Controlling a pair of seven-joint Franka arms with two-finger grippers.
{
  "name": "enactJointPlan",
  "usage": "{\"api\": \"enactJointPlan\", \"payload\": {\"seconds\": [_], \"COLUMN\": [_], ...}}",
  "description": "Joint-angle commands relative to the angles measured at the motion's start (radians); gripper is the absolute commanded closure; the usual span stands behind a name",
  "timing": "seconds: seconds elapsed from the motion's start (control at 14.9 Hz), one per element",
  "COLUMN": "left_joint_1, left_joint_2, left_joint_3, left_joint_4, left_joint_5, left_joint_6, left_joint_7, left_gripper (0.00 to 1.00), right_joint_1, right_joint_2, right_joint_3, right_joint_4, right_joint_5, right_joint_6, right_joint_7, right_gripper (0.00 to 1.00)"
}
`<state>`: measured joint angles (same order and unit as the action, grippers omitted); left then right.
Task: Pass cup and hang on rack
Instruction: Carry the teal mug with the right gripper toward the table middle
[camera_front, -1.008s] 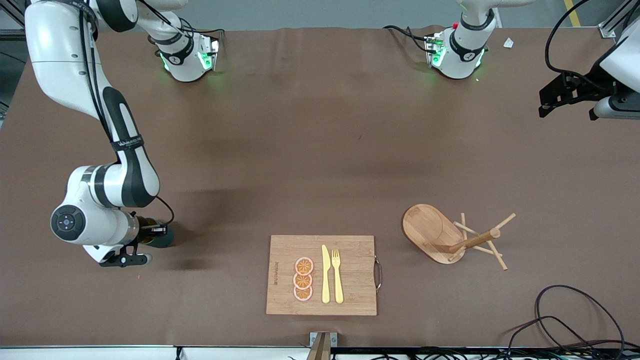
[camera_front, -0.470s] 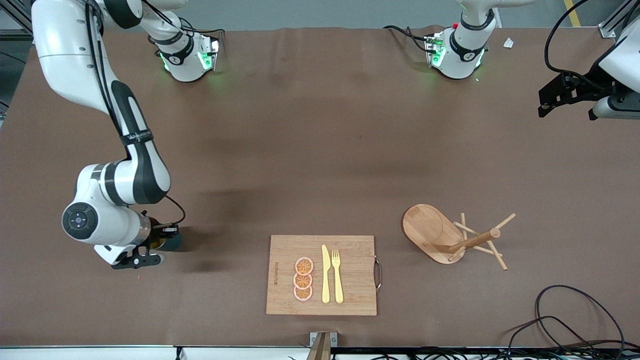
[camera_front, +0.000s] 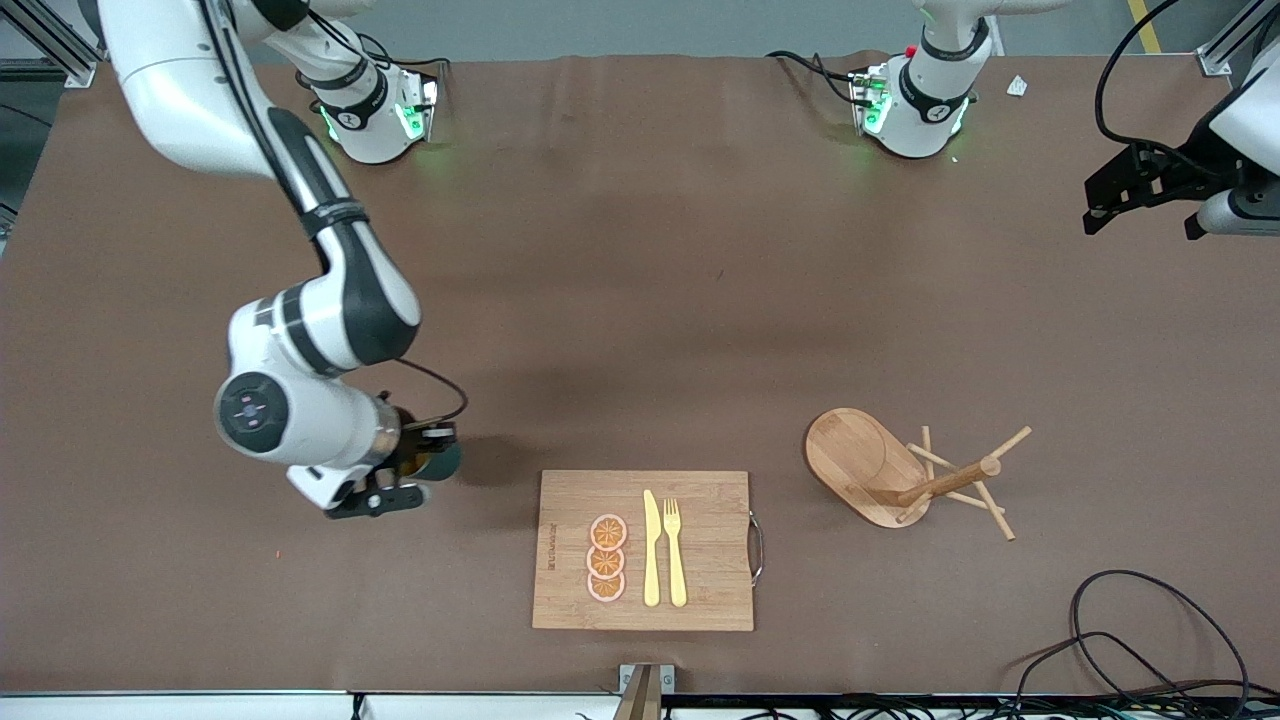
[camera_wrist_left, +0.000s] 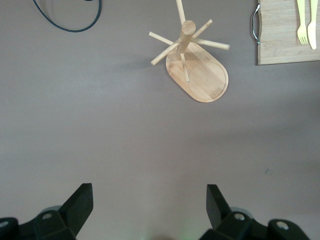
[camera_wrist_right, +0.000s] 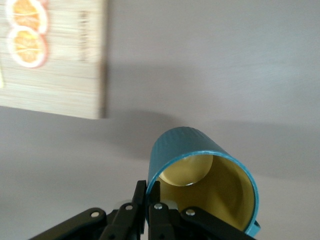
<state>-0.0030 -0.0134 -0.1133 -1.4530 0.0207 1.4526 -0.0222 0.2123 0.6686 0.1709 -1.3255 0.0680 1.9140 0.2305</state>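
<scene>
One cup (camera_wrist_right: 202, 175), and I've got it: my right gripper (camera_wrist_right: 146, 200) is pinched tight on its rim, one finger inside the tan wall and one outside the ribbed teal. In the front view the cup (camera_front: 440, 462) rides up off the table, over bare tabletop just beside the cutting board (camera_front: 643, 550) at the right arm's end.

What matters now is the direction. The rack (camera_front: 905, 470) stands past the board toward the left arm's end, well apart from my cup, post upright with pegs fanning out. My left gripper (camera_wrist_left: 150, 205) waits high over that end, fingers spread wide and empty, looking down on the rack (camera_wrist_left: 192, 60).

So the left arm is clearly the nearer one to the rack. I judge the cup must travel across toward it, mouth and handle presented for the handover.
</scene>
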Motion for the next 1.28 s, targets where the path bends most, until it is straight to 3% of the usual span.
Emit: {"api": "enactJointPlan", "payload": {"seconds": [0.0,0.27,0.6,0.94,1.08,1.21], "left_joint_1": [0.004,0.004,0.001,0.004,0.003,0.001], "left_joint_2": [0.0,0.0,0.0,0.007,0.007,0.006], "left_joint_3": [0.001,0.001,0.001,0.001,0.001,0.001], "left_joint_4": [0.019,0.019,0.017,0.019,0.019,0.019], "left_joint_5": [-0.005,-0.002,-0.002,-0.002,-0.007,-0.008], "left_joint_6": [-0.014,-0.014,-0.014,-0.014,-0.014,-0.014], "left_joint_7": [0.007,0.007,-0.008,0.005,-0.001,-0.008], "left_gripper": [0.0,0.0,0.0,0.0,0.0,0.0], "right_joint_1": [0.108,0.271,0.412,0.487,0.487,0.487], "right_joint_2": [0.002,0.037,0.083,0.158,0.167,0.166], "right_joint_3": [0.01,0.009,0.006,-0.001,-0.001,-0.002], "right_joint_4": [0.029,0.04,0.042,0.042,0.042,0.042], "right_joint_5": [0.007,0.007,0.004,-0.002,-0.002,-0.005], "right_joint_6": [0.005,0.158,0.316,0.467,0.478,0.476], "right_joint_7": [0.163,0.358,0.377,0.443,0.448,0.444], "right_gripper": [0.97,0.97,0.97,0.95,0.88,0.67]}}
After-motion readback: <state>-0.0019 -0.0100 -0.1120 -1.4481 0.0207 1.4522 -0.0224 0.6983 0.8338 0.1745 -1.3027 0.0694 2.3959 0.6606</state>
